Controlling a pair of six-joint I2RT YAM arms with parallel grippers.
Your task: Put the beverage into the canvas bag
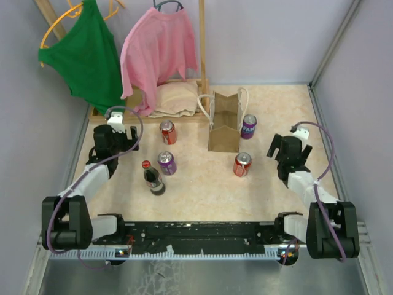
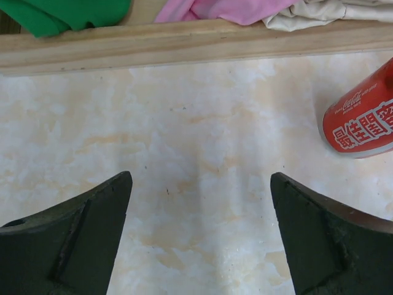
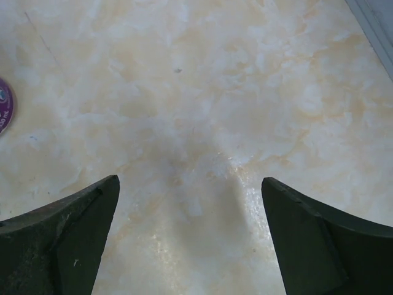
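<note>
The tan canvas bag [image 1: 224, 123] stands upright at the back middle, with white rope handles. Around it stand a purple can [image 1: 249, 126] to its right, a red can [image 1: 242, 164] in front, a red can [image 1: 167, 132] to its left, a purple can [image 1: 166, 163] and a dark cola bottle [image 1: 153, 178]. My left gripper [image 1: 115, 136] is open and empty at the left; its wrist view shows the red can [image 2: 362, 117] at the right edge. My right gripper [image 1: 288, 149] is open and empty, right of the bag; a purple can edge [image 3: 5, 106] shows at the left of its wrist view.
A wooden rack base [image 1: 147, 117] runs along the back with a green top [image 1: 86, 52] and pink shirt [image 1: 156, 49] hanging over it. A folded beige cloth [image 1: 175, 98] lies on it, left of the bag. Grey walls close the left, right and back.
</note>
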